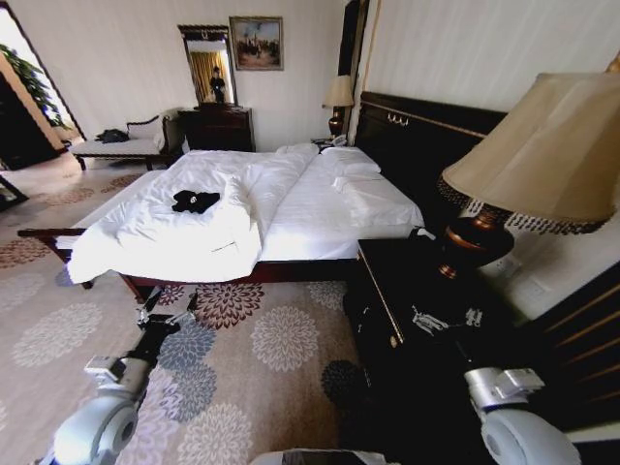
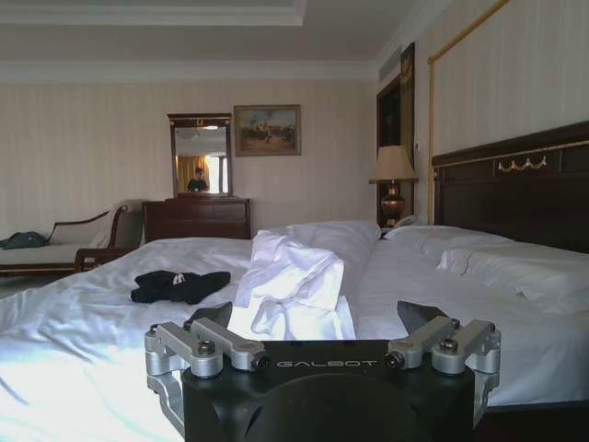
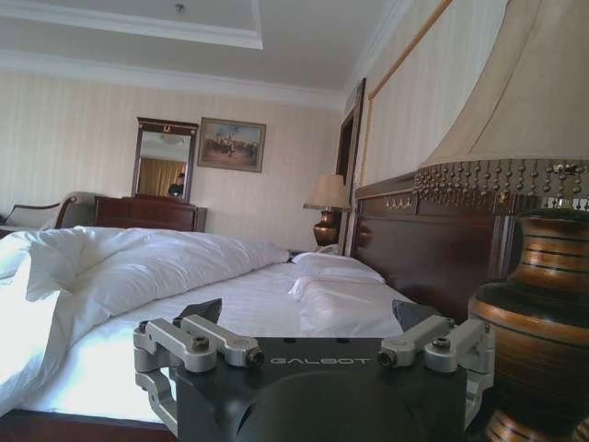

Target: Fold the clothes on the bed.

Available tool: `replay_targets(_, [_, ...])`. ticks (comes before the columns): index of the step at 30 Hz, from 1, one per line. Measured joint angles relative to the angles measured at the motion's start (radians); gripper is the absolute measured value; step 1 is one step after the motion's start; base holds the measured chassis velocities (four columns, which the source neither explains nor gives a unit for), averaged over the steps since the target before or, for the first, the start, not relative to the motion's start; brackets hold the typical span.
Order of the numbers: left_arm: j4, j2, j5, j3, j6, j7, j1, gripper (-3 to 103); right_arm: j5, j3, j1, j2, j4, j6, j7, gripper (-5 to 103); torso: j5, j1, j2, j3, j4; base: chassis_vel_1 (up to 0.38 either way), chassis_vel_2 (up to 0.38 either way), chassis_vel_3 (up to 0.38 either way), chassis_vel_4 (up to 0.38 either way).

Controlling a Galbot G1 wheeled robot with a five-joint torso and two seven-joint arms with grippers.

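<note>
The clothes, a crumpled black T-shirt with a bit of white showing, lie on the bed on its white duvet, toward the foot end. In the left wrist view the clothes rest well beyond my left gripper, which is open and holds nothing. That left gripper is at the bed's near edge, facing across the duvet. My right gripper hovers above the dark nightstand, far from the shirt. In the right wrist view the right gripper is open and faces along the bed.
A dark nightstand with a large shaded lamp stands close on my right. The duvet is folded back in a ridge mid-bed. Flower-patterned carpet lies between me and the bed. A pale bench and a dresser line the far wall.
</note>
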Motion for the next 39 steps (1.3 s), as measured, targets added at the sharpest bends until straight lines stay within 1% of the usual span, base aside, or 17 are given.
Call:
replay_targets(18, [0.003,0.007,0.001,0.023,0.013,-0.012,-0.024,100,0.0,-0.012,0.015,-0.001,-0.018,0.008,-0.009,100,0.0,0.0,0.0,0.0,0.0,-0.006,0.005,0.006,-0.005])
replay_targets(29, [0.007,0.002,0.009,0.028,0.014,-0.012,-0.025,100,-0.008,-0.018,0.018,0.006,-0.03,0.01,-0.017,100,0.0,0.0,0.0,0.0,0.0,-0.064,0.076,0.071,-0.079])
replay_targets(31, [0.006,0.001,0.01,0.028,0.013,-0.012,-0.023,100,-0.01,-0.022,0.021,0.008,-0.035,0.024,-0.021,100,-0.0001,0.0,0.0,0.0,0.0,-0.08,0.067,0.065,-0.071])
replay_targets(36, [0.006,-0.003,0.011,0.026,0.009,-0.012,-0.014,100,-0.012,-0.027,0.022,0.013,-0.043,0.03,-0.023,100,0.0,0.0,0.0,0.0,0.0,-0.105,0.082,0.102,-0.095])
replay_targets(39, [0.006,-0.004,0.011,0.025,0.007,-0.01,-0.011,100,0.011,-0.032,0.023,0.019,-0.045,0.027,-0.02,100,0.0,0.0,0.0,0.0,0.0,-0.169,0.11,0.156,-0.139])
